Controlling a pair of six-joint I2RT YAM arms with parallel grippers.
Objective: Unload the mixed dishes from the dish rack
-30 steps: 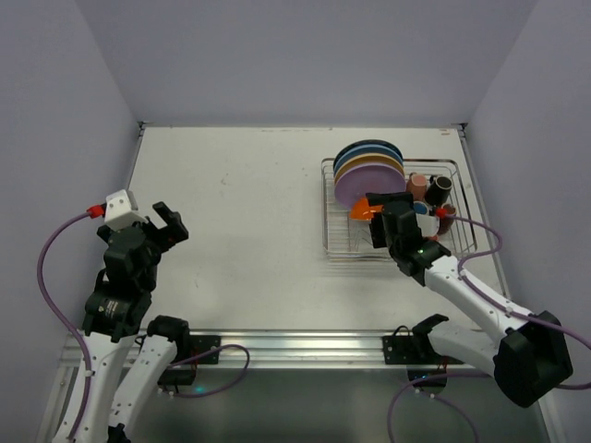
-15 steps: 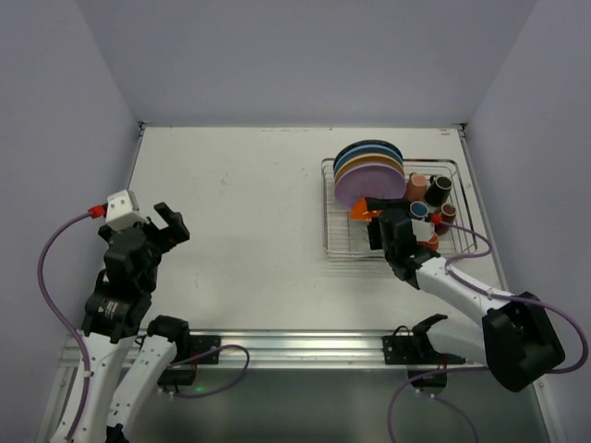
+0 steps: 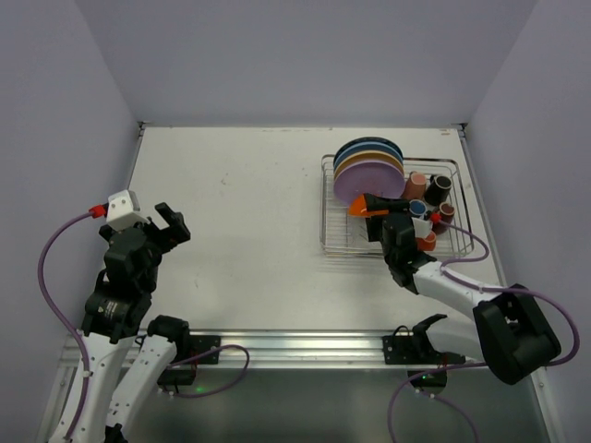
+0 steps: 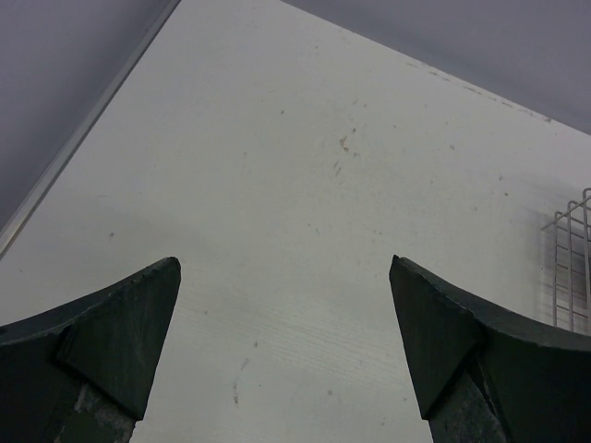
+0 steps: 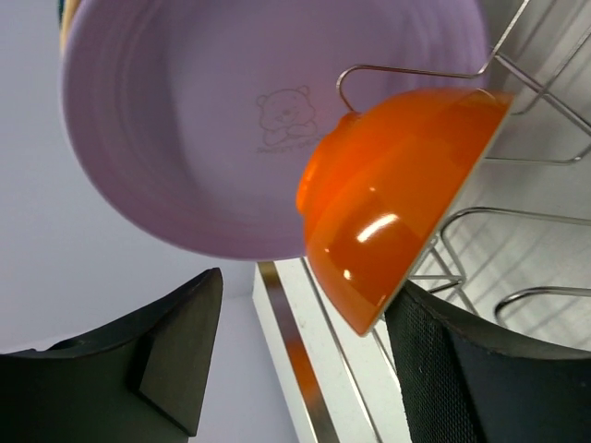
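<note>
Top external view: no dish lies out on the table [image 3: 231, 194]. The dish rack [image 3: 334, 238], far right, holds upright plates [image 3: 367, 175], mugs [image 3: 434, 192] and the orange bowl [image 3: 358, 209]. The right gripper [image 5: 303, 293] straddles that bowl, jaws part open, not clamped. The left gripper [image 4: 284, 266] hangs wide open, empty, near left. Unloading looks barely begun.

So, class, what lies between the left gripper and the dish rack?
Nothing but bare table, from left gripper to dish rack, in the top view.
</note>
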